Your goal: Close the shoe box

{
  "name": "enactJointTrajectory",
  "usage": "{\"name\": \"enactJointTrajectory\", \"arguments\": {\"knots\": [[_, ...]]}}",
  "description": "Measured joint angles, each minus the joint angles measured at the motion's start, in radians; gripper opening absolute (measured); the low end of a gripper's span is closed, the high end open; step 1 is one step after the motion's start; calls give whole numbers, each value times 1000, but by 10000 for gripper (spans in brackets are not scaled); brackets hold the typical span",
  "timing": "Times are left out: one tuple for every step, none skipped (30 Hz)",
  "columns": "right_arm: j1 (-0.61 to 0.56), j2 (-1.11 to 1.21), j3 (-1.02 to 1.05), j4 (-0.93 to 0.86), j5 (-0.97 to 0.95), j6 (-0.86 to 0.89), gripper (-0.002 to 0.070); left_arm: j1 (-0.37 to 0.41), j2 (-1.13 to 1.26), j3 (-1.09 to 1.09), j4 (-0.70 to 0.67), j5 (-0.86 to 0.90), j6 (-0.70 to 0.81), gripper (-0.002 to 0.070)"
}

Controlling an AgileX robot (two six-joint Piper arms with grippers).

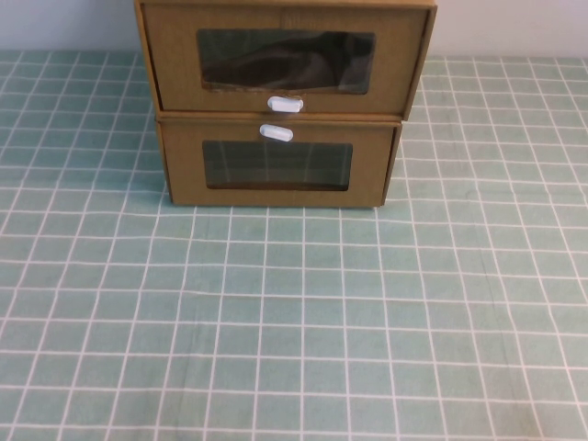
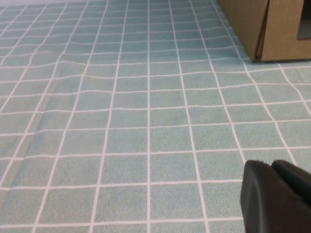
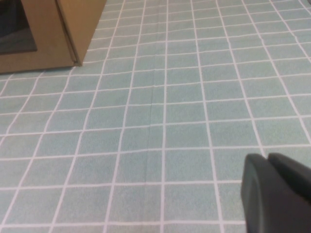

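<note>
**Kid:** Looking at the table, where was the shoe box (image 1: 285,60)?

**Helper:** It sat at 12 o'clock, at the far edge of the green checked cloth (image 1: 294,322). It was the top one of two brown boxes, with its white tab (image 1: 285,105) just under its clear window (image 1: 287,61). The other box (image 1: 277,163) lay under it, with its tab above its window.

**Kid:** Was the top one shut?

**Helper:** I think not quite. Its front seemed to stick out a bit over the box below, so it likely needed a push straight back, toward 12 o'clock. Its long side ran from 9 o'clock to 3 o'clock.

**Kid:** Where were the hands?

**Helper:** Both were low, near the robot, well apart from the boxes. The high view showed no arm at all. The left gripper (image 2: 277,194) only showed as a black bit in its own camera, with a box corner far ahead. The right gripper (image 3: 279,194) looked the same on its side.

**Kid:** Which one was closer?

**Helper:** I could not tell. They looked about even.

**Kid:** Were the fingers apart or together?

**Helper:** I could not tell that for either hand. Neither one touched anything.
</note>
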Motion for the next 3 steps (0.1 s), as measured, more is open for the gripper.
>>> {"name": "enactJointTrajectory", "arguments": {"knots": [[0, 0, 0, 0, 0, 0, -11, 0, 0, 0, 0, 0, 0, -5], [0, 0, 0, 0, 0, 0, -11, 0, 0, 0, 0, 0, 0, -5], [0, 0, 0, 0, 0, 0, -11, 0, 0, 0, 0, 0, 0, -5]]}}
